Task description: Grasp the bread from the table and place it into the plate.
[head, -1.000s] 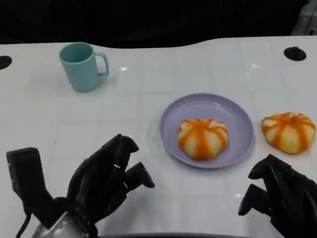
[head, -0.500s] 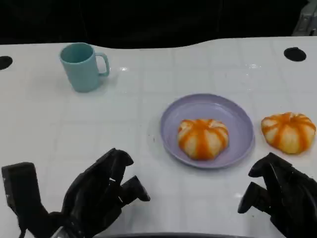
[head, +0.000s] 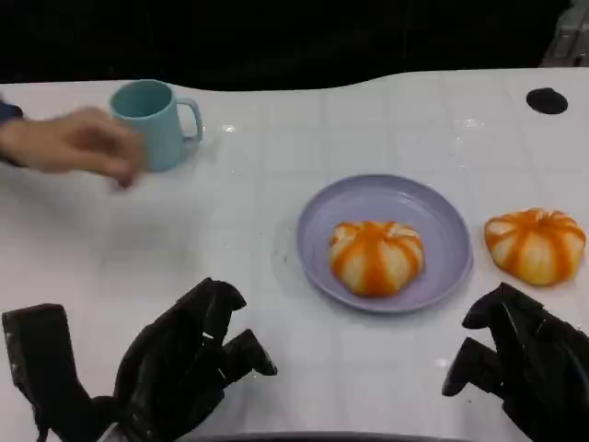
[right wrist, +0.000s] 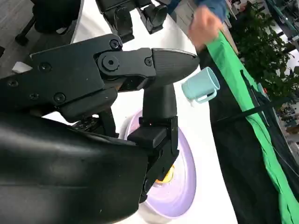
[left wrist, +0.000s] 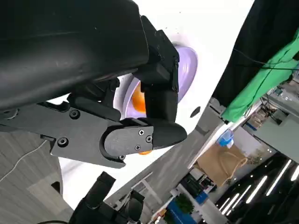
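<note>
Newly arrived since half a second ago: a person's blurred hand (head: 74, 145), reaching in over the far left of the white tiled worktop (head: 276, 230) until it is just beside, perhaps touching, the pale teal handled mug (head: 155, 122); both robot hands and both buns sit as they did. Item one — round orange-and-cream striped bread bun (head: 535, 245), lying on the bare worktop just beside the right rim of the plate, not yet grasped; being round, it offers no long axis to align with. Item two — a second bun of the same pattern (head: 376, 257), already resting inside the shallow lilac round plate (head: 386, 198). Item three — black right hand (head: 515, 364), low at the near right edge, fingers loosely curled and holding nothing; the loose bun lies straight ahead of it, slightly farther from the robot, with clear surface between. Item four — black left hand (head: 189, 354), near left, likewise empty with fingers apart, well apart from the bun and with the plate in between. Judgement: the right hand is plainly the nearer, so a forward reach from it would serve — then a short carry leftward onto the plate.
</note>
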Tool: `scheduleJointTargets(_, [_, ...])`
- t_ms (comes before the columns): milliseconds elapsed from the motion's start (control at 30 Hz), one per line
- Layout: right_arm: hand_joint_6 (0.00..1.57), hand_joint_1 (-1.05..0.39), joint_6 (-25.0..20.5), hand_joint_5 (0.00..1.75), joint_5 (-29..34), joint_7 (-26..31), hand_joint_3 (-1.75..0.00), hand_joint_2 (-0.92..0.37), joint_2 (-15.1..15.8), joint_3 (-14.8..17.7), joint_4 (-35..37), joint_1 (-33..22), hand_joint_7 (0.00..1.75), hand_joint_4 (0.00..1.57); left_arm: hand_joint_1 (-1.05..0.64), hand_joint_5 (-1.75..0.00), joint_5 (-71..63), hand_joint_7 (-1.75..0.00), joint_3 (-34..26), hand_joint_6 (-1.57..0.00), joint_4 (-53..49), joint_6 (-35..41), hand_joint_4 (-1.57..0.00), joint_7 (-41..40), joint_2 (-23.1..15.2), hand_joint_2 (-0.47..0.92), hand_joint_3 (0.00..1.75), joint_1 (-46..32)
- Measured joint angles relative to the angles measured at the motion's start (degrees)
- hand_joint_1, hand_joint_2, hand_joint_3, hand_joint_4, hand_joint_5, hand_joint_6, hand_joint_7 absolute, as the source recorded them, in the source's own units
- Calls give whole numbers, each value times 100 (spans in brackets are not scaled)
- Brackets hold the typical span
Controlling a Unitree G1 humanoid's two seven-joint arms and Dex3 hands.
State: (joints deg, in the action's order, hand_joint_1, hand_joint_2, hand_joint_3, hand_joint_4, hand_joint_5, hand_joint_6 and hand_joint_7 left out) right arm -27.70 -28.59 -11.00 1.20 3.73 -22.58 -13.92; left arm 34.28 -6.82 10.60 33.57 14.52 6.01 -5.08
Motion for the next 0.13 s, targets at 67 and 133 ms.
scheduleJointTargets(67, [54, -48, 0, 175, 10, -14, -33, -92, 16, 0, 6, 1, 159, 67, -54, -175, -7, -174, 27, -48, -6, -13, -74, 0, -13, 92, 47, 3])
scheduleJointTargets(133, [54, -48, 1, 175, 22, -30, -33, -92, 39, 0, 8, 1, 159, 67, -54, -175, -7, -174, 36, -49, -14, -20, -75, 1, -32, 92, 46, 12])
